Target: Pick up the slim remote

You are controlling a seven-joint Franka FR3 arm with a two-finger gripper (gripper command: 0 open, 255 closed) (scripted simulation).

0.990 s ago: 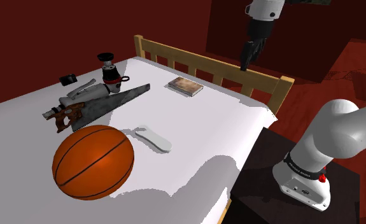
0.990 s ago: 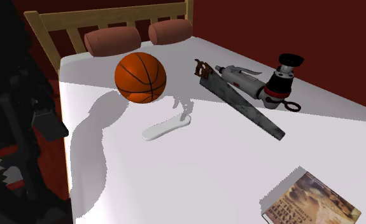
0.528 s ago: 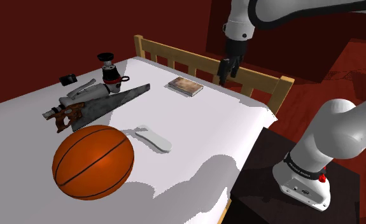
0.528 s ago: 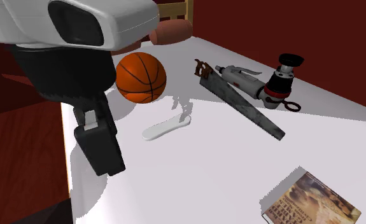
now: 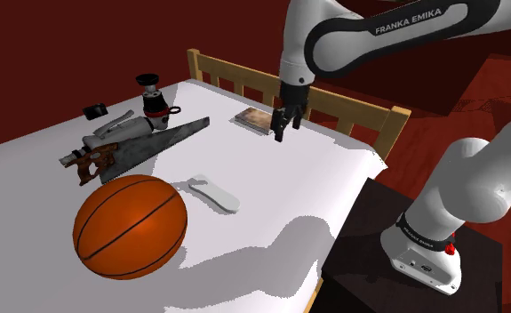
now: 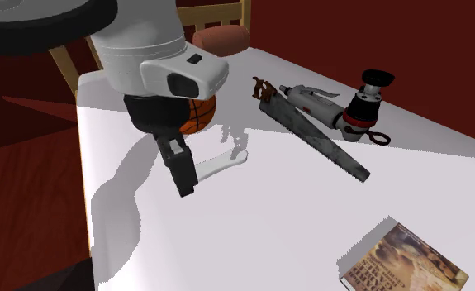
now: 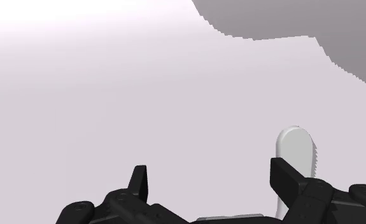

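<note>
Since 0.5 s ago, the gripper (image 5: 280, 132) has swung down and away from the wooden rail, and now hangs over the white bed (image 5: 289, 191) just beside the book (image 5: 256, 120). Its 2 fingers stand spread with nothing between them.

The slim remote (image 5: 215, 193) lies flat on the sheet, drawn plain white, at about 8 o'clock from the gripper in the shoulder view and well apart from it. The basketball (image 5: 130, 226) sits near it, at about 8 o'clock again.

To do this approach well, we judge the hand should travel on until the remote sits between the fingers, turn so they cross its narrow width, and only then descend. It should also stay clear of the ball.

In the wrist view, the remote's (image 7: 296, 149) rounded end shows just outside 1 finger, the rest cut off. In the second exterior view, the arm covers much of the ball (image 6: 201, 116) and 1 end of the remote (image 6: 223, 164). We cannot make out any buttons, nor how high the gripper (image 6: 182, 175) hangs.
</note>
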